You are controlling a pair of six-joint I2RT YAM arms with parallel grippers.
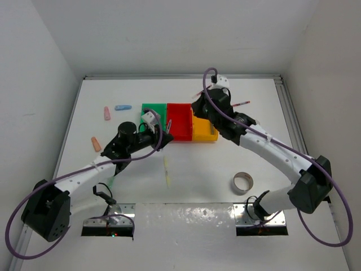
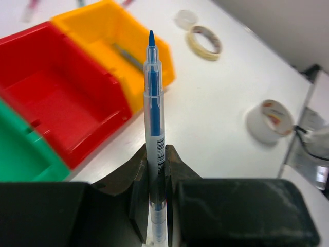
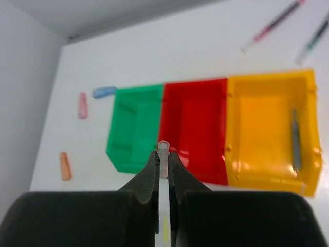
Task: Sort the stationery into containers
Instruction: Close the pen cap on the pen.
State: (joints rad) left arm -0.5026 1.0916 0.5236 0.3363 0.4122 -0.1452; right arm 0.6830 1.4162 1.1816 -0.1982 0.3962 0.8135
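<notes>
Now both arms carry a pen. The left gripper [image 2: 157, 170] is closed on a blue pen [image 2: 152, 98], whose tip points toward the red bin [image 2: 56, 103] and the yellow bin [image 2: 110, 25]. The right gripper [image 3: 163, 170] pinches a pale pen [image 3: 163, 154] above the row of bins. A grey pen [image 3: 295, 136] lies in the yellow bin, so I judge each held pen must next go over that bin and be released.

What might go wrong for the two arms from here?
The left gripper pinches the blue pen near one end; its long free end might catch a wall of the bins. The right gripper holds a clear pen near its end; it might slip. Both hover close together, so they may bump.
</notes>
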